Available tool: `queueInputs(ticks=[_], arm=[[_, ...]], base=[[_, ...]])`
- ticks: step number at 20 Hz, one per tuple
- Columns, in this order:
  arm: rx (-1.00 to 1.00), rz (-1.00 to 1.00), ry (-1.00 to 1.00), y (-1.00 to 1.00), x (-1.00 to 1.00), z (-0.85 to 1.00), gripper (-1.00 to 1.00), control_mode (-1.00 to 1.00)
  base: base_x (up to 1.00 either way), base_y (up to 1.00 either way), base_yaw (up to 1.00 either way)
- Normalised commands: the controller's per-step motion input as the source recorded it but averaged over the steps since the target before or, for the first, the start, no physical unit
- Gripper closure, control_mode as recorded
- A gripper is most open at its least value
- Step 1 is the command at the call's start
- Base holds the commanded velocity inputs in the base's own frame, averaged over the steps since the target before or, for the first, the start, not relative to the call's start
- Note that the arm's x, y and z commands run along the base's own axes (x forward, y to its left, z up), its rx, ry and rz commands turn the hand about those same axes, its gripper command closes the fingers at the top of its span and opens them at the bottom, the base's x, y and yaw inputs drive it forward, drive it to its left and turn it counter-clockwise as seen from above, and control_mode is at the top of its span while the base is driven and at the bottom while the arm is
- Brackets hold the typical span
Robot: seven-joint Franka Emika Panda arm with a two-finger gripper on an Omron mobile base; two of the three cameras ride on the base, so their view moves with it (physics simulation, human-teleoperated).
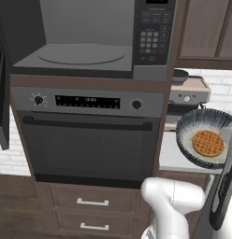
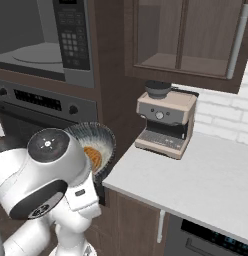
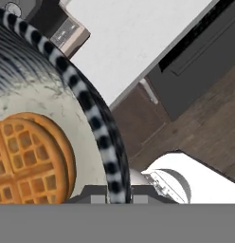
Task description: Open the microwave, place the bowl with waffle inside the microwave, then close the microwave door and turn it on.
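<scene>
- At the upper left of the left base view, the microwave (image 1: 85, 42) stands open in dark wood cabinetry, its grey cavity holding a round turntable (image 1: 80, 53).
- At lower right, the speckled bowl (image 1: 202, 122) holds the gridded orange waffle (image 1: 209, 143), tilted above the pale counter (image 1: 171, 156).
- Hand view: the gripper (image 3: 114, 197) is clamped on the bowl's striped rim.
- Right base view: a beige coffee machine (image 2: 166, 120).

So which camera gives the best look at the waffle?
The left base view: the waffle lies whole inside the bowl. The hand view crops it at the frame's edge; the right base view shows a sliver behind the arm.
</scene>
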Motion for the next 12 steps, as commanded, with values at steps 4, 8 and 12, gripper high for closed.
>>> queueInputs(ticks=[4,8,12], arm=[[0.0,0.0,0.01,1.0,-0.28,0.56,1.0,-1.0],[0.0,0.0,0.0,1.0,-0.04,0.49,1.0,-1.0],[0.01,0.05,-0.01,0.99,0.0,0.45,1.0,-1.0]], base=[[0.0,0.0,0.0],[0.0,0.0,0.0],[0.0,0.0,0.0]])
